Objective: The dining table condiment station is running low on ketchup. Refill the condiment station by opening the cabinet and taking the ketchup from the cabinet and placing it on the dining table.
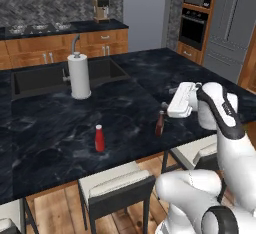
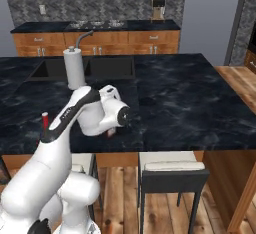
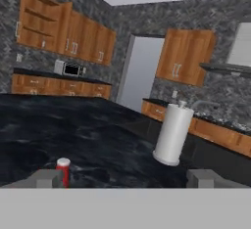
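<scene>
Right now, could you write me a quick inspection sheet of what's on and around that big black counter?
Surface: dining table, black veined marble, inset sink.
Job's things: ketchup upright on the table near its front edge, by the gripper.
Clutter: red bottle with white cap; paper towel roll beside the sink.
Grippers: open, holding nothing.
Cables: nothing seen.
Surroundings: stools below, wall counter and wooden cabinets behind.
</scene>
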